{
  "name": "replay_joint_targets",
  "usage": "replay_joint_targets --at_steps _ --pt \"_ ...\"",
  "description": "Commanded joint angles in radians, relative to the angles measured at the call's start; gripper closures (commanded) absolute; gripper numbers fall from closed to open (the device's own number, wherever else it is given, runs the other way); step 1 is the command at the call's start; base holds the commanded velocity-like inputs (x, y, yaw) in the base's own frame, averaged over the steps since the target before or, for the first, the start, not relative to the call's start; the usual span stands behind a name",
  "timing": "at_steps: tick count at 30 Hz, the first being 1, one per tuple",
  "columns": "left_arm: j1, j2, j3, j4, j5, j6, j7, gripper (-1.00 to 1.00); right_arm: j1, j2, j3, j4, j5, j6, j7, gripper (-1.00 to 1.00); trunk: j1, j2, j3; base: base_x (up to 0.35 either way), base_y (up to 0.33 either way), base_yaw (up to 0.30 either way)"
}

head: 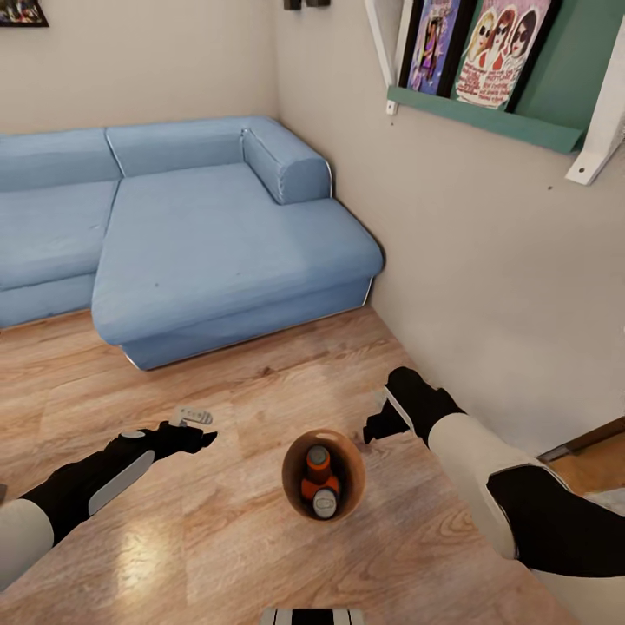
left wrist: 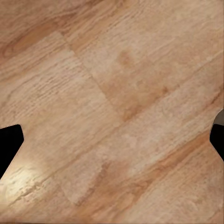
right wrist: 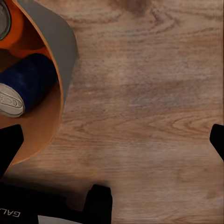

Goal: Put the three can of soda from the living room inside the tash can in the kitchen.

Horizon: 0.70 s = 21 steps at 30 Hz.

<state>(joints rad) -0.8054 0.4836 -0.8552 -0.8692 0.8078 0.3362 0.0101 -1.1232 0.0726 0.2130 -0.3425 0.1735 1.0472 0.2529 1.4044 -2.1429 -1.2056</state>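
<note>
The tash can (head: 292, 476), a small round bucket with a brown inside, stands on the wood floor of the living room between my two arms. Inside it lie cans of soda: an orange one (head: 318, 476) and one showing a silvery top (head: 325, 503). The right wrist view shows the bucket's grey wall (right wrist: 63, 44), a dark blue can (right wrist: 30, 81) and an orange can (right wrist: 11, 28). My right gripper (head: 379, 425) (right wrist: 112, 140) hangs open just right of the bucket, holding nothing. To the bucket's left, my left gripper (head: 204, 437) (left wrist: 112, 144) is open over bare floor.
A blue corner sofa (head: 200, 234) fills the back left. A beige wall (head: 486, 286) runs close along the right, with a green shelf of magazines (head: 486, 121) above. A small white piece shows on my left gripper. My base (head: 311, 617) shows at the bottom.
</note>
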Motion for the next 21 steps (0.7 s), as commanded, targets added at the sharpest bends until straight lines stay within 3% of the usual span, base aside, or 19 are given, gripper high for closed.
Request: replay_joint_targets --at_steps 1,3,8,13,17,21 --pt "0.0 0.0 0.0 0.001 0.0 -0.001 0.0 -1.0 0.001 0.0 0.0 -0.001 0.001 0.0 0.0 -1.0 -0.004 0.007 0.005 0.0 0.0 0.0" --pt "0.0 -0.024 0.0 0.063 -0.001 -0.034 0.0 -1.0 0.051 -0.001 0.002 -0.067 0.002 0.0 -0.003 -1.0 -0.012 0.021 0.014 0.0 0.0 0.0" --pt "0.0 -0.041 0.0 0.118 -0.002 -0.078 0.002 -1.0 0.086 -0.01 0.004 -0.112 0.005 0.0 -0.004 -1.0 -0.031 0.056 0.037 0.0 0.0 0.0" --pt "0.0 -0.047 -0.001 0.165 -0.001 -0.119 0.003 -1.0 0.109 -0.038 0.006 -0.124 0.007 0.0 -0.003 -1.0 -0.05 0.091 0.06 0.0 0.0 0.0" --pt "0.0 -0.071 -0.002 0.25 0.0 -0.171 0.004 -1.0 0.141 -0.068 0.007 -0.13 0.007 0.0 -0.001 -1.0 -0.065 0.119 0.079 0.0 0.0 0.0" --pt "0.0 -0.112 -0.003 0.357 -0.002 -0.219 0.003 -1.0 0.182 -0.097 0.008 -0.132 0.007 0.0 -0.001 -1.0 -0.081 0.147 0.098 0.0 0.0 0.0"
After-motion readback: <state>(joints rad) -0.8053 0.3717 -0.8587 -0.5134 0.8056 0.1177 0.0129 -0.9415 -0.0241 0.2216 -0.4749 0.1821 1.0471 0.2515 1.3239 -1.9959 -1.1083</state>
